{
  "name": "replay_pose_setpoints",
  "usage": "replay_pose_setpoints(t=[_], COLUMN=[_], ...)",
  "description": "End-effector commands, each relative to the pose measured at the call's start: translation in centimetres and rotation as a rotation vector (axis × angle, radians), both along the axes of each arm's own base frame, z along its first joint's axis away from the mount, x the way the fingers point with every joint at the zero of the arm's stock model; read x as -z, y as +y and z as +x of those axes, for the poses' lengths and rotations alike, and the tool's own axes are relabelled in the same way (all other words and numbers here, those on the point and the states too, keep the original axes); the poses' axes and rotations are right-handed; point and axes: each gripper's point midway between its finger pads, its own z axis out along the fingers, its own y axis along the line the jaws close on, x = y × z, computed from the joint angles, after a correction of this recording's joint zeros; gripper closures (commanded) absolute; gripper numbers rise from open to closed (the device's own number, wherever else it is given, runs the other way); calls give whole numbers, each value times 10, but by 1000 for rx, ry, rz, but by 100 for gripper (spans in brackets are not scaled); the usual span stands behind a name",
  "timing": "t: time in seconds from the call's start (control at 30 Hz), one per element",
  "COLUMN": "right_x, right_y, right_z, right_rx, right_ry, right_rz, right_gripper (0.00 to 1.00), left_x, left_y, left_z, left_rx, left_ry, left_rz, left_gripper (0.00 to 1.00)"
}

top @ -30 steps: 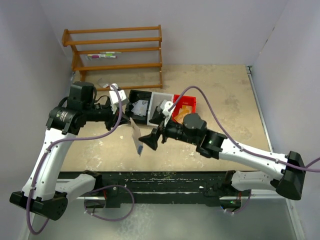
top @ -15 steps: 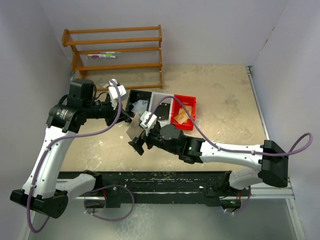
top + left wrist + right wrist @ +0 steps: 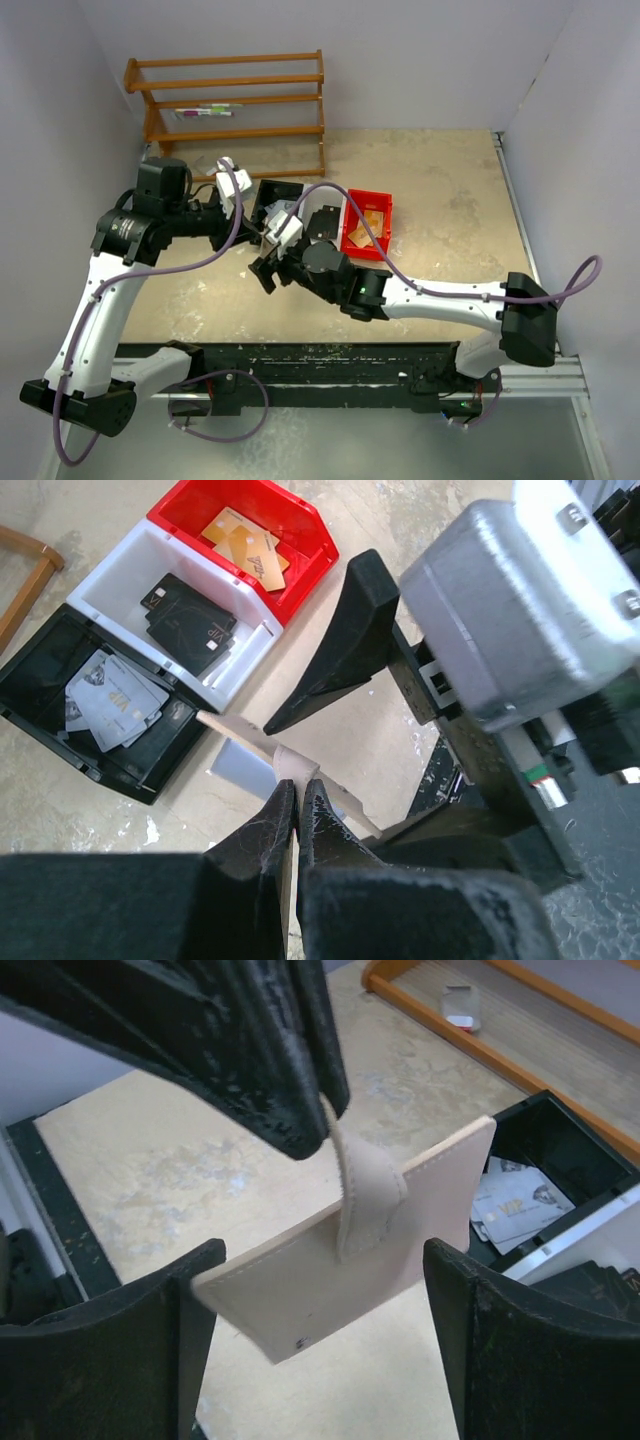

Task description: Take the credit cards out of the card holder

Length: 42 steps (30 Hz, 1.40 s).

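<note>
My left gripper (image 3: pixel 295 785) is shut on the strap (image 3: pixel 365 1190) of the tan card holder (image 3: pixel 350 1250) and holds it hanging above the table. A bluish-grey panel (image 3: pixel 240 770) shows under the holder; I cannot tell whether it is a sleeve or a card. My right gripper (image 3: pixel 325 1270) is open, its two fingers on either side of the holder, the left fingertip (image 3: pixel 195 1290) close to the holder's edge. In the top view the left gripper (image 3: pixel 252 235) and right gripper (image 3: pixel 266 272) meet just in front of the black bin. Pale grey credit cards (image 3: pixel 115 695) lie in the black bin (image 3: pixel 40 670).
A white bin (image 3: pixel 130 550) holds flat black items and a red bin (image 3: pixel 300 520) holds orange cards, both beside the black bin. A wooden rack (image 3: pixel 235 100) stands at the back left. Walls close in on the left, back and right.
My right arm has swung left and toward the holder, so its open fingers now stand around it. My left gripper still holds the holder, a little higher and farther back.
</note>
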Motion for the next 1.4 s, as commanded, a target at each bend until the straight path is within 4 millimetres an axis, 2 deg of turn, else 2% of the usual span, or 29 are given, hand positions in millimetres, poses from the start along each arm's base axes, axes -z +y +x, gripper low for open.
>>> replay_pose_setpoints(t=[0.0,0.17,0.3,0.33,0.43,0.47,0.57,0.67,0.7,0.8,0.9,1.0,1.17,1.23,1.37], right_x=[-32,-33,-39,-32,-30,-33,-37,-36,-49,-57,-61,-62,-80,-85,-85], right_y=[-2,-15,-23,-26,-23,-24,-24,-25,-25,-33,-37,-40,-37,-34,-27], right_z=[17,19,17,15,1,-1,-12,-26,-31,-45,-59,-63,-82,-86,-88], right_rx=[96,139,143,138,56,44,-48,-204,-270,-465,-594,-672,-841,-880,-925], right_ry=[-51,-70,-77,-72,-39,-38,-20,49,72,152,185,225,264,277,312], right_rz=[69,86,105,94,94,97,82,72,98,108,84,61,111,129,136], right_gripper=[25,53,88,97,100,100,100,100,100,100,100,100,100,100,100], left_x=[-28,-25,-25,-25,-24,-23,-18,-7,-3,4,9,12,18,17,9], left_y=[-2,0,0,0,0,1,2,3,3,0,-6,-7,-9,-11,-20], left_z=[-3,1,2,2,1,1,-4,-11,-15,-31,-45,-54,-51,-47,-51], left_rx=[8,-5,-6,-5,0,3,30,77,98,186,259,299,299,275,298], left_ry=[-73,-76,-78,-79,-79,-82,-97,-108,-109,-106,-75,-50,-47,-37,10], left_rz=[-39,-25,-24,-25,-21,-16,4,26,30,20,-13,-23,-35,-52,-121], left_gripper=[100,100,100,100,95,89,48,26,22,14,12,12,16,23,48])
